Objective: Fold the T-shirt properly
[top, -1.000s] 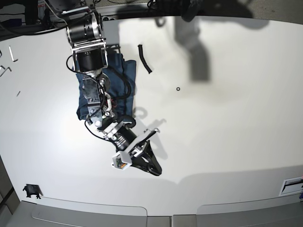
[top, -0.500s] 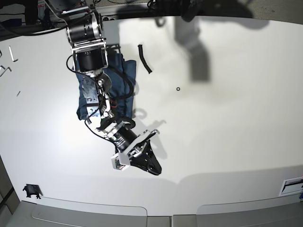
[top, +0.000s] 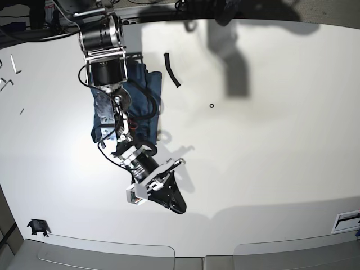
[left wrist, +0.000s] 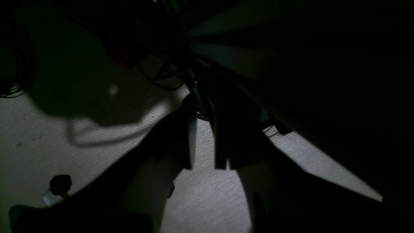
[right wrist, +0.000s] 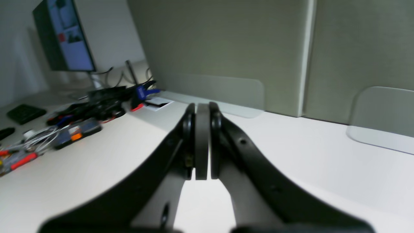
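Reaching toward the bench's near edge, right hand pressed closed, empty, clear of cloth. T-shirt bunched near far-left corner, likely folded. Left hand narrowly parted, empty.

Right end effector clamped empty; left end effector slightly parted.

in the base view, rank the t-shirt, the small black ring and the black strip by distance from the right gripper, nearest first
From the right gripper, low on the table:
1. T-shirt, up and left, partly under the arm.
2. Small black ring, up and right, mid-table.
3. Black strip, farthest, near the table's far edge.
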Motion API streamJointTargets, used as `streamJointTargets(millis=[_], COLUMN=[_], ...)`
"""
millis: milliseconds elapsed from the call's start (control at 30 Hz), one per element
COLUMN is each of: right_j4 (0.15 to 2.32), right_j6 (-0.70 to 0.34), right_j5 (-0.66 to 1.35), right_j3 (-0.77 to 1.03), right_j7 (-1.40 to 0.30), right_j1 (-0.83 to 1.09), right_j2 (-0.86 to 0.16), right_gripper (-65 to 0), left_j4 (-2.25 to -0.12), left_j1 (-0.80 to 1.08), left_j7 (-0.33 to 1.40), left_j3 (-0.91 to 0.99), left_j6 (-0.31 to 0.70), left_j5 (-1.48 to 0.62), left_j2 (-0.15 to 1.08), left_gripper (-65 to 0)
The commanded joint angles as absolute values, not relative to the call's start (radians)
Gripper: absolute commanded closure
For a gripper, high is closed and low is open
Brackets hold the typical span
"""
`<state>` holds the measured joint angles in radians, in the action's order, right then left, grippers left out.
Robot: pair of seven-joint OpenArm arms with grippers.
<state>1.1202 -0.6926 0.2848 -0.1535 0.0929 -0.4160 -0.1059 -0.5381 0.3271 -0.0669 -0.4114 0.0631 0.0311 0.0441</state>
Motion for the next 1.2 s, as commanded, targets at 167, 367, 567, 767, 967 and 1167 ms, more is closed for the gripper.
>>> streamJointTargets(millis=[167,367,567,767,967,1167], right_j4=[1.137,1.137,1.137,1.137,1.137,1.137], right_j6=[-0.489,-0.484,-0.576,-0.633,-0.577,-0.155], right_j5=[0.291,0.294,0.425,0.423,0.414,0.262], right_j3=[-0.070,0.043,0.063,-0.020,-0.156,-0.213], right_j7=[0.126,0.128,0.120,0.086,0.090,0.176], right_j1=[-0.451,-0.452,-0.451,-0.451,-0.451,-0.451], right_j2=[-0.108,-0.108,-0.110,-0.110,-0.095,-0.030], right_gripper=[0.0,0.0,0.0,0.0,0.0,0.0], left_j4=[-0.543,-0.543,-0.543,-0.543,-0.543,-0.543], left_j1=[0.338,0.338,0.338,0.338,0.338,0.339], left_j7=[-0.076,-0.076,-0.076,-0.076,-0.076,-0.076], left_j3=[-0.413,-0.413,-0.413,-0.413,-0.413,-0.413], left_j6=[0.073,0.074,0.073,0.074,0.073,0.073], left_j5=[0.033,0.033,0.033,0.033,0.033,0.033], left_j2=[0.036,0.036,0.036,0.036,0.036,0.036], left_gripper=[-8.1,-8.1,-8.1,-8.1,-8.1,-8.1])
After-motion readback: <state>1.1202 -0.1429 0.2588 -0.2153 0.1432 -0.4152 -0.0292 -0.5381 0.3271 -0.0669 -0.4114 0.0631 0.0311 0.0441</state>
